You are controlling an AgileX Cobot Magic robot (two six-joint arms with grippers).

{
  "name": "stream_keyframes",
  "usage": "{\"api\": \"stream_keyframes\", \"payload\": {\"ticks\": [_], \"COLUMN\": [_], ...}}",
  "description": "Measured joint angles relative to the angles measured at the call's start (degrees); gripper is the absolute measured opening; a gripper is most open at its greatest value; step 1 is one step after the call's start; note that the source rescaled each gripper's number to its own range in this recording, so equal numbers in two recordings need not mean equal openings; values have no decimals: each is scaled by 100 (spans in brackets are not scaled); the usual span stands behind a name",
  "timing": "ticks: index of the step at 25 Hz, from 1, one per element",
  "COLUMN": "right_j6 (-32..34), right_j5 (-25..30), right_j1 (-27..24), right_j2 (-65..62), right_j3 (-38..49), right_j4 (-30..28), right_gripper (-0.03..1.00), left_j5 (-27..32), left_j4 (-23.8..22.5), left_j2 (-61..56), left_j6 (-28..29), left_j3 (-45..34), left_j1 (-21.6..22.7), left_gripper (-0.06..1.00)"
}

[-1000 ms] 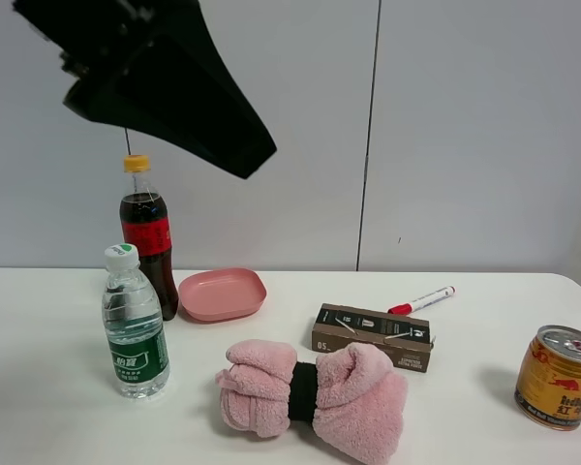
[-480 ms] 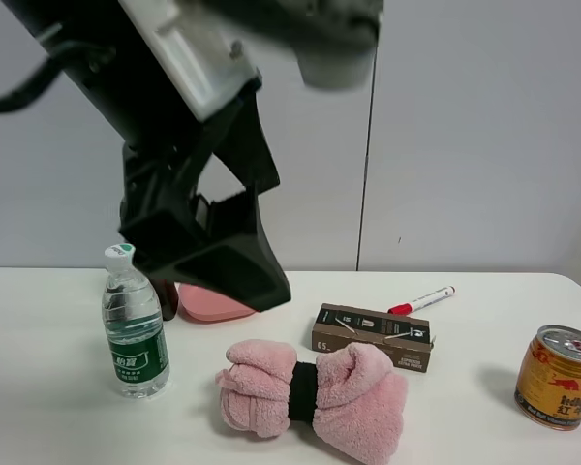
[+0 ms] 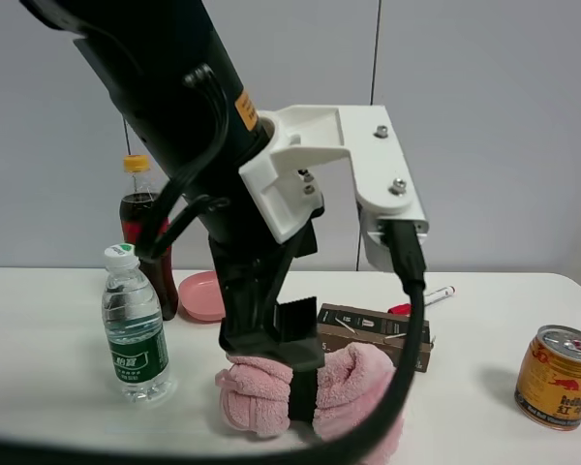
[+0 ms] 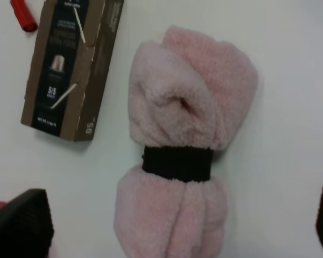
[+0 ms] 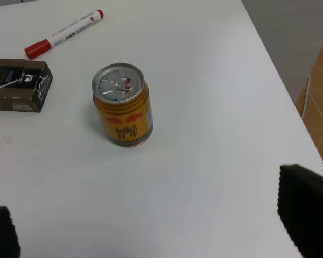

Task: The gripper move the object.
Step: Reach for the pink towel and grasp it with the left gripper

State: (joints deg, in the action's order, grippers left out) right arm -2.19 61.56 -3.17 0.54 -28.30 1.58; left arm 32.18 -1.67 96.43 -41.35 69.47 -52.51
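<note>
The object, a fluffy pink rolled towel [image 3: 353, 386] cinched by a black band [image 4: 177, 163], lies on the white table [image 3: 48, 417] in front of the brown box [image 3: 376, 325]. My left gripper [image 3: 271, 337] hangs well above the table and hides part of the towel. In the left wrist view the towel [image 4: 191, 102] lies between the two black fingertips [image 4: 21, 224], and the left gripper [image 4: 174, 223] is open and empty. My right gripper [image 5: 153, 226] is open and empty above bare table near a yellow can [image 5: 122, 105]; it is out of the exterior view.
A water bottle [image 3: 134, 327] and a cola bottle [image 3: 136, 221] stand at the left, with a pink dish [image 3: 199, 296] behind the arm. A red marker [image 3: 428, 296] lies behind the box. The can [image 3: 559, 376] stands at the right near the table's edge.
My left arm has swung down from the upper left to well above the towel, now covering part of it and about half of the pink dish. The objects have not moved.
</note>
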Motion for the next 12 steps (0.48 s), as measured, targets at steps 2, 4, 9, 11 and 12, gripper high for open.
{"api": "stream_keyframes", "payload": {"ticks": [2,4,9,11,12], "right_j6": [0,0,0,0,0], "right_j5": [0,0,0,0,0], "right_j1": [0,0,0,0,0], "right_j2": [0,0,0,0,0], "right_j3": [0,0,0,0,0], "right_j4": [0,0,0,0,0], "right_gripper": [100,100,100,100,100], "left_j5": [-230,-441,-645,-651,-653], "left_j4": [0,0,0,0,0], "left_j2": [145,302,704,844,892], "left_j6": [-79,-95,-151,-191,-207], "left_j3": [0,0,0,0,0], "left_j1": [0,0,0,0,0], "left_gripper": [100,100,100,100,100]}}
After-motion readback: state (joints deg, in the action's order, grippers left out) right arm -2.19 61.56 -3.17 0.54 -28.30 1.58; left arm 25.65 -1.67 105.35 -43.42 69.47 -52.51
